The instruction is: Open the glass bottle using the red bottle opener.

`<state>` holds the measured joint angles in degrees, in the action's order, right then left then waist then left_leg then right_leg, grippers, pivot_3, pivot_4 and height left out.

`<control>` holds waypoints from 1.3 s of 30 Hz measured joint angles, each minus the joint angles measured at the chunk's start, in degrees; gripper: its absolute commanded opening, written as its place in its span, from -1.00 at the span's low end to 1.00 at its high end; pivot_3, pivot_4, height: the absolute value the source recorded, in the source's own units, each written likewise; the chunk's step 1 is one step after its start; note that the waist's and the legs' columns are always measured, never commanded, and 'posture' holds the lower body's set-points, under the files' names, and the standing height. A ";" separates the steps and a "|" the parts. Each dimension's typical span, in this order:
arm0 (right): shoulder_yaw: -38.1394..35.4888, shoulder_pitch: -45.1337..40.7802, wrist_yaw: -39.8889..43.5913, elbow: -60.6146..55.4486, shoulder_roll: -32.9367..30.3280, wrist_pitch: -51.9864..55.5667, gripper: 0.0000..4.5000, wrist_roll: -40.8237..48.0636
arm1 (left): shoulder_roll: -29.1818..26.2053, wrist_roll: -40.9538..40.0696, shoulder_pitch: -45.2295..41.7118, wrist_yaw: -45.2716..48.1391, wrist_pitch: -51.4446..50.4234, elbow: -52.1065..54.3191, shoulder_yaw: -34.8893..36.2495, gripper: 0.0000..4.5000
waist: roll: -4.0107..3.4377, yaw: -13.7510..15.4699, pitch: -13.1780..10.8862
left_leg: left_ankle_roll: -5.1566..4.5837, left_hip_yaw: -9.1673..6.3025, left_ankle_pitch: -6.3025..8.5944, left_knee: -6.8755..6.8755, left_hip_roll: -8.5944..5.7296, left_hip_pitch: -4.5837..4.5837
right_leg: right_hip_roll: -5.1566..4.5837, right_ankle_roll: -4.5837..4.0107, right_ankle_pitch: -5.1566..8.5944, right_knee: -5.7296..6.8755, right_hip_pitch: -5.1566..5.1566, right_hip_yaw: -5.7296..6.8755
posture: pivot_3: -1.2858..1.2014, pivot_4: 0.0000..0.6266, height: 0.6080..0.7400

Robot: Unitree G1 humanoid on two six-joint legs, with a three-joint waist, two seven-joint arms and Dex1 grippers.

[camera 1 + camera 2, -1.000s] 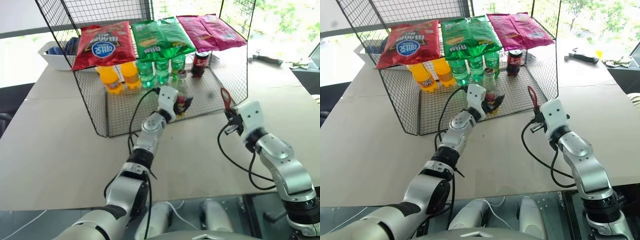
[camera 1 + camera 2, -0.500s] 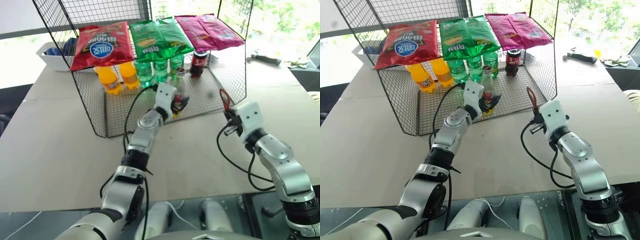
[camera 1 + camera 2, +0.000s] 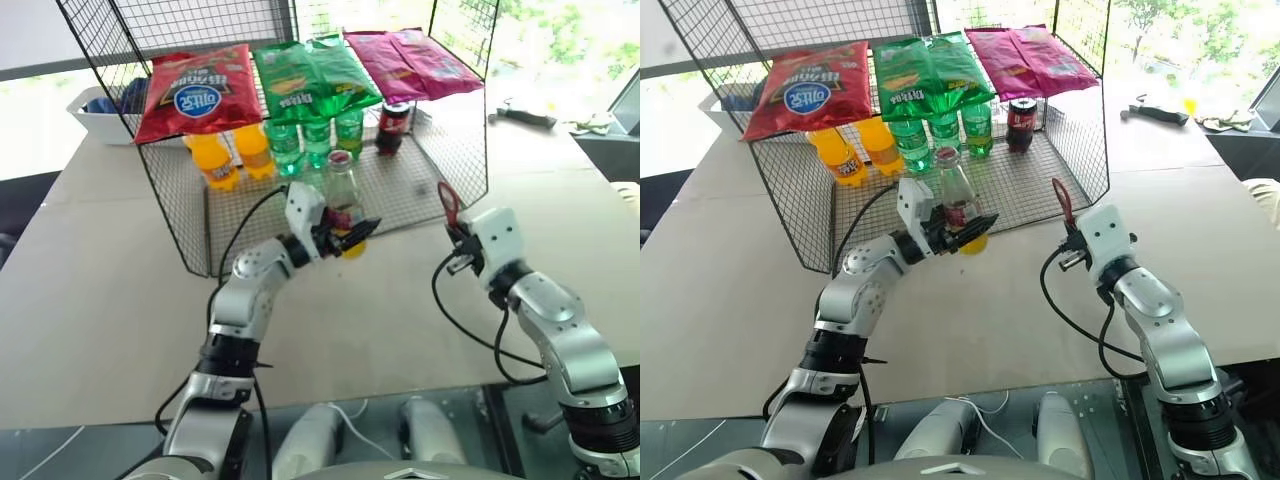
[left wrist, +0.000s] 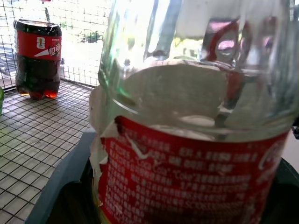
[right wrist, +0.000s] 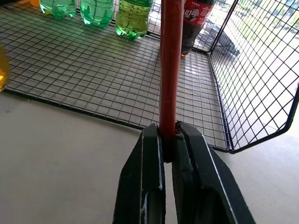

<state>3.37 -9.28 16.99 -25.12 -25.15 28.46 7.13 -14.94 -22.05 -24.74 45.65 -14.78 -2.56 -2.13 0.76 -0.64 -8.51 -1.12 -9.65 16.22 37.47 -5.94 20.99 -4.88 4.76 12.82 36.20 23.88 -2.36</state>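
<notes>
Held upright by left gripper (image 3: 958, 227) at wire rack's front edge (image 3: 940, 255): small clear glass bottle (image 3: 954, 203), neck up. Clamped in right gripper (image 3: 458, 236): flat red bottle opener (image 3: 446, 203), ring head pointing up.

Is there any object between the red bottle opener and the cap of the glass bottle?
Nothing visible. The right gripper holds the red bottle opener upright; the left gripper holds the glass bottle, with open air between them.
</notes>
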 measured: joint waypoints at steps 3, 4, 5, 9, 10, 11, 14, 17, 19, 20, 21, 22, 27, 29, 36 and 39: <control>-0.14 0.11 0.01 0.00 0.17 0.01 -1.00 -0.13 | -2.35 -0.03 3.32 1.80 0.32 1.37 0.06 0.27 | 0.00 -0.13 0.00 | 0.00 0.04 0.00 -0.02 0.01 -0.02 | 0.01 0.00 0.00 0.00 0.02 -0.06 | 0.03 -0.52 1.00; -0.14 0.11 0.01 0.00 0.28 0.01 -1.00 -0.15 | -3.02 -0.03 4.78 2.61 0.58 1.94 0.03 0.27 | 0.00 -0.11 0.00 | 0.00 0.05 0.00 -0.03 0.01 -0.02 | 0.01 0.00 0.00 0.00 0.02 -0.06 | 0.03 -0.52 1.00; -0.15 0.11 0.03 0.00 0.45 0.01 -1.00 -0.18 | -3.66 -0.03 6.23 3.48 1.00 2.08 -0.09 0.27 | 0.00 -0.06 0.00 | 0.00 0.05 0.00 -0.03 0.01 -0.02 | 0.01 0.00 0.00 -0.01 0.02 -0.06 | 0.03 -0.52 1.00; -0.14 0.09 0.15 -0.01 0.72 0.02 -1.00 -0.19 | -4.00 -0.09 8.30 4.29 1.91 2.72 -0.10 0.27 | 0.00 0.44 0.00 | 0.00 0.03 0.00 0.00 0.00 -0.03 | -0.01 0.00 0.00 0.00 -0.02 -0.03 | 0.03 -0.52 1.00; -0.14 0.09 0.18 -0.01 0.73 0.02 -1.00 -0.19 | -4.03 0.01 8.67 4.35 2.63 2.72 -0.10 0.27 | 0.00 0.41 0.00 | 0.00 0.05 0.00 0.00 0.00 -0.04 | -0.01 -0.01 0.00 0.00 -0.02 -0.04 | 0.03 -0.52 1.00; -0.15 0.09 0.18 -0.02 0.73 0.02 -1.00 -0.20 | -4.05 0.06 8.99 4.40 3.25 2.73 -0.10 0.27 | 0.00 0.37 0.00 | 0.00 0.05 0.00 -0.01 0.00 -0.06 | -0.01 -0.01 0.00 0.00 -0.03 -0.05 | 0.03 -0.52 1.00; -0.14 0.09 0.24 -0.02 0.73 0.02 -1.00 -0.25 | -4.20 0.58 9.37 4.85 4.67 2.73 -0.32 0.27 | 0.00 0.24 0.00 | 0.00 0.05 0.00 -0.02 0.00 -0.06 | -0.01 -0.01 0.00 0.01 -0.02 -0.05 | 0.03 -0.52 1.00; -0.14 0.05 0.34 -0.02 0.73 0.02 -1.00 -0.25 | -4.22 0.59 9.74 5.46 5.57 2.73 -0.63 0.72 | 0.00 0.21 0.00 | 0.00 0.05 0.00 -0.02 0.00 -0.05 | -0.01 -0.01 0.00 -0.01 -0.02 -0.06 | 0.03 -0.52 1.00; -0.14 -0.17 0.41 -0.02 0.73 0.03 -1.00 -0.26 | -4.02 0.52 9.81 5.77 5.62 2.81 -0.77 0.98 | 0.00 0.22 0.00 | 0.00 0.06 0.00 -0.02 0.00 -0.05 | -0.01 -0.01 0.00 0.00 -0.02 -0.06 | 0.03 -0.52 1.00; -0.14 -0.29 0.44 -0.02 0.73 0.02 -1.00 -0.26 | -3.84 0.42 9.89 5.88 5.65 3.21 -0.77 0.98 | -0.01 0.20 0.01 | 0.00 0.06 0.00 -0.02 0.00 -0.06 | -0.01 -0.01 0.00 0.00 -0.02 -0.06 | 0.03 -0.52 1.00; -0.14 -0.34 0.51 -0.02 0.73 0.02 -1.00 -0.26 | -3.69 0.37 9.89 5.86 5.79 3.57 -0.76 0.98 | 0.00 0.21 0.01 | 0.00 0.06 0.00 -0.02 0.00 -0.07 | -0.01 -0.01 0.00 0.01 -0.03 -0.06 | 0.03 -0.52 1.00; -0.14 -0.44 0.57 -0.02 0.73 0.03 -1.00 -0.27 | -3.58 0.40 9.91 5.79 6.20 3.82 -0.77 0.98 | 0.00 0.20 0.00 | 0.00 0.06 0.00 -0.02 0.00 -0.08 | -0.01 -0.01 0.00 0.02 -0.03 -0.06 | 0.03 -0.52 1.00; -0.14 -0.82 0.71 -0.01 0.73 0.02 -1.00 -0.29 | -3.53 0.10 10.07 5.33 6.76 4.60 -0.57 0.98 | -0.01 0.19 0.01 | 0.00 0.06 0.00 -0.02 0.00 -0.08 | -0.01 -0.01 0.00 0.02 -0.03 -0.06 | 0.03 -0.52 1.00; -0.14 -0.84 1.10 -0.01 0.73 0.02 -1.00 -0.35 | -3.40 -0.81 10.28 5.26 6.72 6.03 -0.08 0.98 | -0.01 0.20 0.00 | 0.00 0.06 0.00 -0.02 0.00 -0.07 | -0.01 -0.01 0.00 0.02 -0.03 -0.06 | 0.03 -0.52 1.00; -0.12 -1.11 1.62 0.06 0.73 0.01 -1.00 -0.65 | -3.47 -4.40 10.12 5.01 6.55 11.25 1.70 0.98 | -0.01 0.19 0.01 | 0.00 0.06 0.00 -0.02 0.00 -0.12 | -0.01 -0.01 0.00 0.03 -0.07 -0.06 | 0.03 -0.52 1.00; -0.11 -1.24 1.88 0.23 0.73 -0.03 -1.00 -0.73 | -3.48 -3.97 10.13 4.86 7.89 11.29 1.68 0.98 | -0.01 0.20 0.01 | 0.00 0.08 0.00 -0.02 0.00 -0.12 | -0.01 -0.01 0.00 0.02 -0.08 -0.07 | 0.03 -0.52 1.00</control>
<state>3.26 -10.52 18.87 -24.89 -24.42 28.43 6.40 -18.42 -26.03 -14.61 50.51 -6.89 8.73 -0.45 0.75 -0.44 -8.50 -1.12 -9.57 16.22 37.45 -5.93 20.87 -4.90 4.75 12.82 36.22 23.80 -2.43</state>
